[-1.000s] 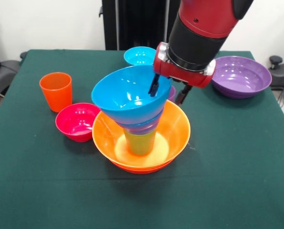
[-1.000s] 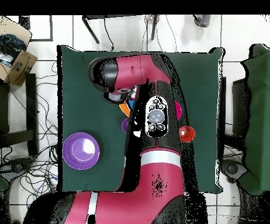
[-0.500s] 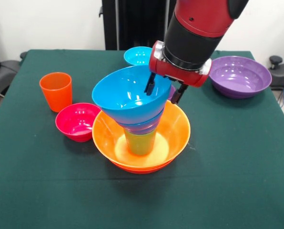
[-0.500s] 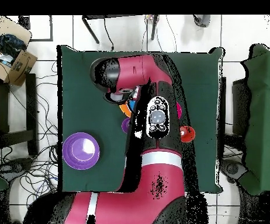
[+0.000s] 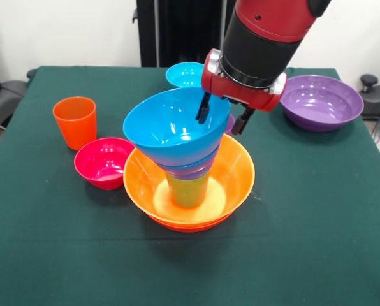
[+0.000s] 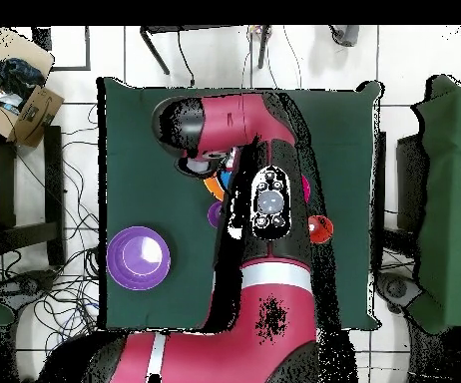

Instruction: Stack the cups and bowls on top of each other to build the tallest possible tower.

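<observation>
Fingers (image 5: 203, 109): spread apart, straddling far rim of sky-blue bowl (image 5: 168, 127), holding nothing. Bowl tilted atop tower (image 5: 189, 169) in yellow-orange bowl (image 5: 238, 172), mid-counter (image 5: 317, 210). Risk: a finger snagging the rim may topple the tower.

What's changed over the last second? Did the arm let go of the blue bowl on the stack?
The gripper has risen a little from the sky-blue bowl, whose far rim sat between its open jaws a second ago; the jaws still straddle that rim. The bowl stays on the tower. The orange cup, magenta bowl and purple bowl have not moved.
</observation>
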